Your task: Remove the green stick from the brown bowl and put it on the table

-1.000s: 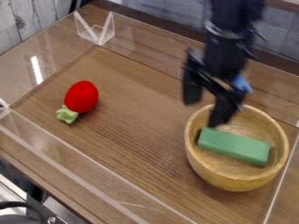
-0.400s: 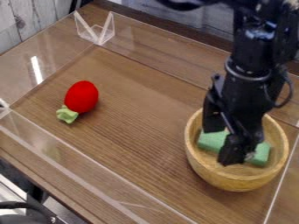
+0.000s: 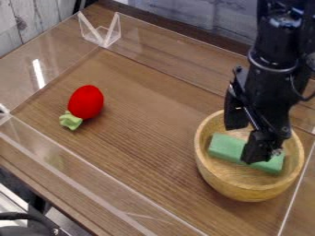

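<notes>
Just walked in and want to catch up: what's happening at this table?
A robot arm has its open gripper over the brown bowl, right by the green stick lying inside. It doesn't appear to be gripping the stick. A red toy lies apart on the table.

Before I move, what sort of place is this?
Probably a robot test bench, not a real kitchen: one arm's gripper over a brown bowl, a red round toy on the wood-grain table, and low clear walls edging it.
</notes>
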You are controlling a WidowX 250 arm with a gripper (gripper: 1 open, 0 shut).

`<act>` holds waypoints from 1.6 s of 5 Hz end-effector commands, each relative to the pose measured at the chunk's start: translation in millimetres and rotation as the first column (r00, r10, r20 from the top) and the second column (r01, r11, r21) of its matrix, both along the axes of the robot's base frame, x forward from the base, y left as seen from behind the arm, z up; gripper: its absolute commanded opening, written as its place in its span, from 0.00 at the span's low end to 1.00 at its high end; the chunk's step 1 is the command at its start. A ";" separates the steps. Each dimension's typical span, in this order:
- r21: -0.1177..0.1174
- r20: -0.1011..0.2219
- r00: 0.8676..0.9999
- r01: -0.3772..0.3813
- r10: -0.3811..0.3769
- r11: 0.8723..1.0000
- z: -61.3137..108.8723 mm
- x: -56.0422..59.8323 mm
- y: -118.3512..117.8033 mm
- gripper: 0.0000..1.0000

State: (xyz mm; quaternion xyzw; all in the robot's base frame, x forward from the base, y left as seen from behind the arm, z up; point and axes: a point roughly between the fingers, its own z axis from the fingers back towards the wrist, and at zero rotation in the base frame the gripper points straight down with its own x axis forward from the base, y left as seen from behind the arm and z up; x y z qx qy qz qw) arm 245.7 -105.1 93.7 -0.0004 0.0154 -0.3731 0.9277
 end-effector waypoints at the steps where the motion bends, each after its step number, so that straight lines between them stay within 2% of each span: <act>1: -0.029 0.063 0.997 0.051 -0.049 0.998 14.0 16.4 -1.7 1.00; 3: -0.034 0.068 0.996 0.059 -0.056 0.998 1.8 10.7 9.9 1.00; 4: -0.036 0.066 0.997 0.039 -0.036 0.999 -6.5 8.4 15.3 1.00; 5: -0.040 0.083 0.996 0.034 -0.030 0.999 -11.2 6.4 16.5 1.00; 7: -0.029 0.124 0.983 0.144 -0.139 0.989 -14.1 1.1 -11.3 1.00; 8: -0.025 0.139 0.987 0.079 -0.075 0.997 -20.7 -2.7 -16.9 1.00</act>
